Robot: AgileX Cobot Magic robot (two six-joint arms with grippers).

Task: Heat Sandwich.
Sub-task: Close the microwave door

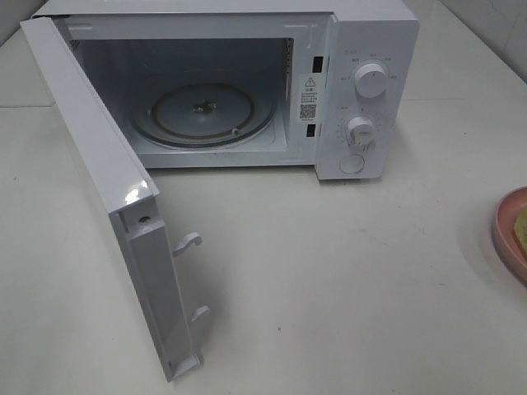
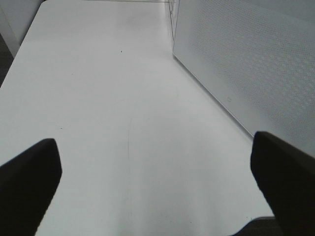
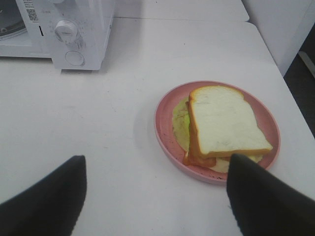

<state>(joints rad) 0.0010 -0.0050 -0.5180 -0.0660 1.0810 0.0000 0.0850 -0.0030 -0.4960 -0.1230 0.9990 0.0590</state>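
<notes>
The white microwave (image 1: 247,82) stands at the back of the table with its door (image 1: 107,206) swung wide open to the left. Its glass turntable (image 1: 202,115) is bare. The sandwich (image 3: 221,125), white bread with an orange crust over a pale green layer, lies on a round pink plate (image 3: 165,123) in the right wrist view. In the exterior high view only the plate's edge (image 1: 506,234) and a sliver of sandwich (image 1: 521,224) show at the far right. My right gripper (image 3: 155,196) is open, short of the plate. My left gripper (image 2: 155,184) is open over bare table beside the door (image 2: 246,64).
The microwave's control panel with two knobs (image 1: 370,81) and a round button (image 1: 352,163) faces front; it also shows in the right wrist view (image 3: 74,37). The open door juts far forward on the left. The table's edge (image 3: 275,54) lies just beyond the plate.
</notes>
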